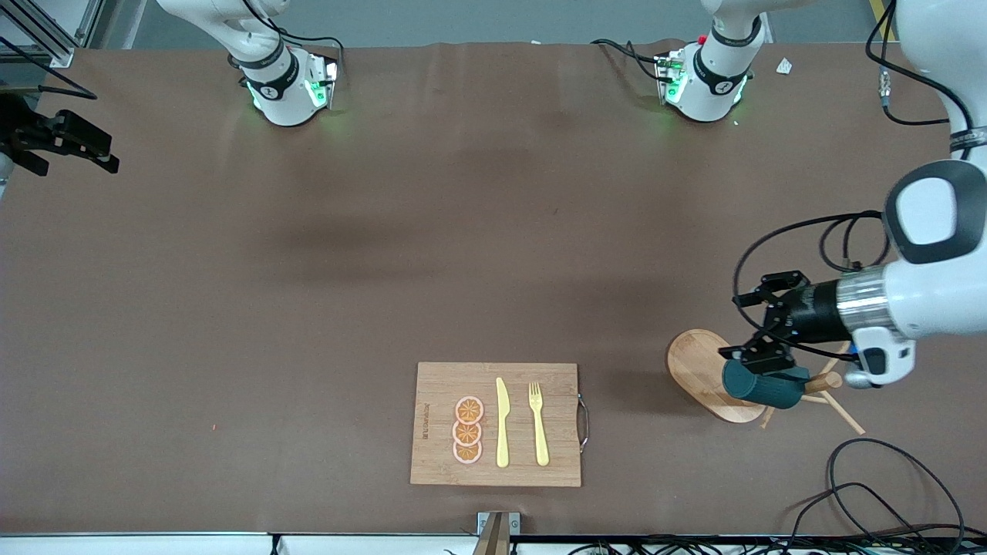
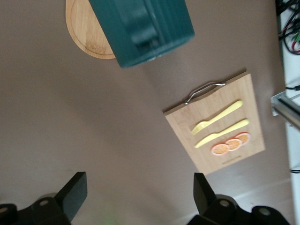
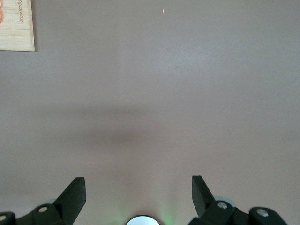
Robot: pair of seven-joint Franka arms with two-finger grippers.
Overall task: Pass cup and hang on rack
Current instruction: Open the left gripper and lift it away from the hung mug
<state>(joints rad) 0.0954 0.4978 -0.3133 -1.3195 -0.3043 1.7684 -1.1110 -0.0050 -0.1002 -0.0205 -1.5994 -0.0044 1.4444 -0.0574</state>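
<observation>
The dark teal cup [image 1: 763, 384] hangs tipped on its side on a peg of the light wooden rack [image 1: 703, 368], over the rack's oval base, at the left arm's end of the table. My left gripper [image 1: 746, 324] hovers just above the cup, open, with nothing between its fingers. In the left wrist view the cup [image 2: 145, 28] and the rack base [image 2: 86, 35] lie well clear of my open left gripper [image 2: 139, 187]. My right gripper [image 1: 62, 142] waits over the right arm's end of the table. The right wrist view shows my right gripper [image 3: 138, 190] open above bare table.
A wooden cutting board [image 1: 432, 385] with a metal handle lies near the front edge, carrying orange slices [image 1: 468, 430], a yellow knife [image 1: 502, 422] and a yellow fork [image 1: 538, 422]. Black cables [image 1: 871, 493] trail on the table near the rack.
</observation>
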